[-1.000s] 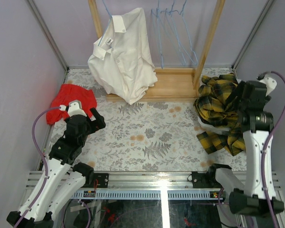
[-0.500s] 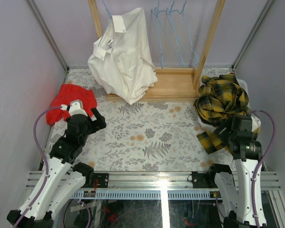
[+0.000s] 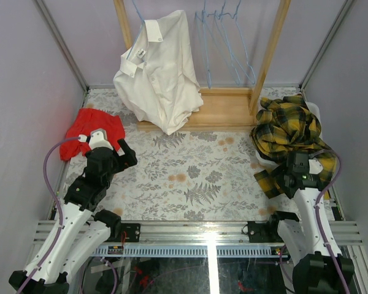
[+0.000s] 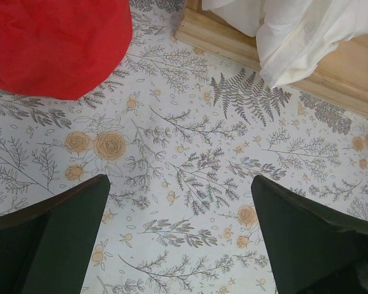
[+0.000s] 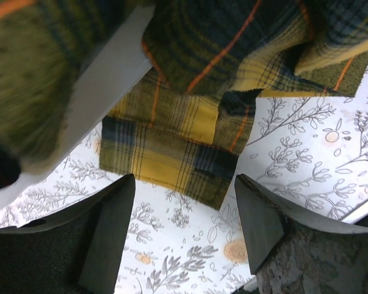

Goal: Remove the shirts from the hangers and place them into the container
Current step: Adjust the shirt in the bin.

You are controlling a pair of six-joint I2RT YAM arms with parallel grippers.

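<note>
One white shirt (image 3: 156, 67) hangs on a hanger at the left of the wooden rack, its hem (image 4: 294, 37) resting on the rack base. Three bare light-blue hangers (image 3: 224, 43) hang beside it. A yellow-and-black plaid shirt (image 3: 288, 130) is heaped on the white container (image 3: 316, 111) at the right. Its sleeve (image 5: 178, 153) spills over the container rim (image 5: 110, 67) onto the table. My right gripper (image 5: 184, 190) is low, just over that sleeve end, its open fingers closing on it. My left gripper (image 4: 178, 184) hovers open over bare tablecloth at the left.
A red cloth (image 3: 92, 130) lies at the table's left edge, also in the left wrist view (image 4: 55, 43). The wooden rack base (image 3: 224, 107) and its uprights stand at the back. Grey walls close in both sides. The floral tablecloth (image 3: 190, 165) covers the middle.
My right arm has come down from above the container to just over the trailing plaid sleeve, its jaws narrowing slightly. The left arm has not moved.
</note>
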